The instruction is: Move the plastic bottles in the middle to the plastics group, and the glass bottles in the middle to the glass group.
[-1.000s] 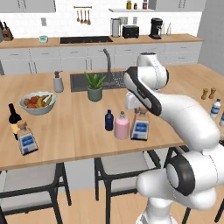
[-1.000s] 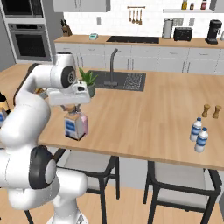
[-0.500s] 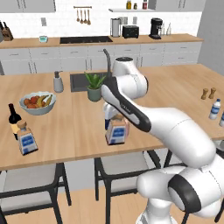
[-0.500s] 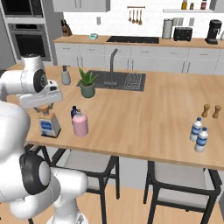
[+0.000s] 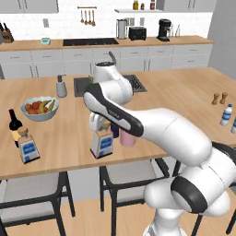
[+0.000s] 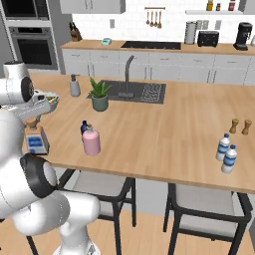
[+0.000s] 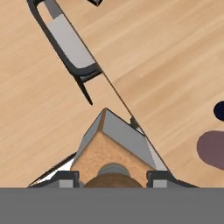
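While the gripper (image 7: 113,176) clamps the square glass bottle (image 5: 102,143) at its neck, the bottle hangs over the counter's (image 5: 69,138) front edge, just beside the pink bottle (image 5: 127,138). Glass is rigid, smooth, probably heavy and breakable — so the narrow neck below the stopper (image 7: 113,180) likely gives the surest hold — well apart from the wine bottle (image 5: 15,125).

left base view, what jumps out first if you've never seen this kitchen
The big white arm sweeps over the wooden island, its gripper closed on the tan stopper of a square clear bottle near the front edge. Right beside it stand a pink bottle and a small navy bottle; a wine bottle waits far left.
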Robot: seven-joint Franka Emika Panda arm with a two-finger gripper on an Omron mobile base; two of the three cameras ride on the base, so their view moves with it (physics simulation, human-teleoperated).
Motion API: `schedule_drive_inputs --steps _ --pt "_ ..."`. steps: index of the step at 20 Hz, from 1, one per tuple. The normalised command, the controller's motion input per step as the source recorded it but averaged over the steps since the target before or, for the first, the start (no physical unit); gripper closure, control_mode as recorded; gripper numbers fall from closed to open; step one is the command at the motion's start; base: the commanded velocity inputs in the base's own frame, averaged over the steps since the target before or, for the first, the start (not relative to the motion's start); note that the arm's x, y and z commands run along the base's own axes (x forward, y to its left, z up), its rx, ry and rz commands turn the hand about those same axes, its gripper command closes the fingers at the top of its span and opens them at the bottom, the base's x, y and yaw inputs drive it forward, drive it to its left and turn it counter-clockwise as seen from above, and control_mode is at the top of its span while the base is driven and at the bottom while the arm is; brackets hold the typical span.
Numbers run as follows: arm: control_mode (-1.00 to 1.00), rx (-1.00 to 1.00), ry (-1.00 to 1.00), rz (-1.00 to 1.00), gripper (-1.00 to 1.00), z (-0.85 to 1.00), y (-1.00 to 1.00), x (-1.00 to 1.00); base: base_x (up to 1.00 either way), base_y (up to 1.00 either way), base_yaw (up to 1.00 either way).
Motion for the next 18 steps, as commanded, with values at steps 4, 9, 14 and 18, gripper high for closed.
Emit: schedule_drive_inputs --steps 4,9,14,18 --pt "-1.00 -0.02 0.00 0.03 1.00 -0.16 0.71 0.53 0.00 0.00 0.00" --pt "-1.00 -0.02 0.00 0.01 1.00 -0.27 0.81 0.74 0.00 0.00 0.00" --pt "-1.00 -0.02 0.00 0.00 1.00 -0.15 0.75 0.71 0.00 0.00 0.00" --pt "-1.00 -0.04 0.07 0.00 1.00 0.00 0.34 0.44 0.00 0.00 0.00"
